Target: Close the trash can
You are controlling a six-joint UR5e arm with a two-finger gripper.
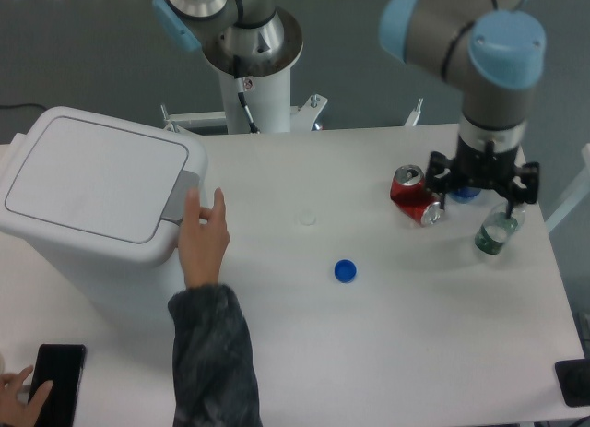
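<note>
The trash can is a large white boxy bin at the left of the table. Its flat white lid lies down on the body, and the grey latch tab faces the table's middle. A person's hand rests against the bin's front, next to the tab. My gripper hangs far to the right, over the table's right side, well apart from the bin. Its black fingers are spread wide and hold nothing.
A crushed red drink can lies just left of the gripper. A clear green-tinted bottle lies below it, and something blue sits under it. A blue cap and a small white disc lie mid-table. A black phone is at the front left.
</note>
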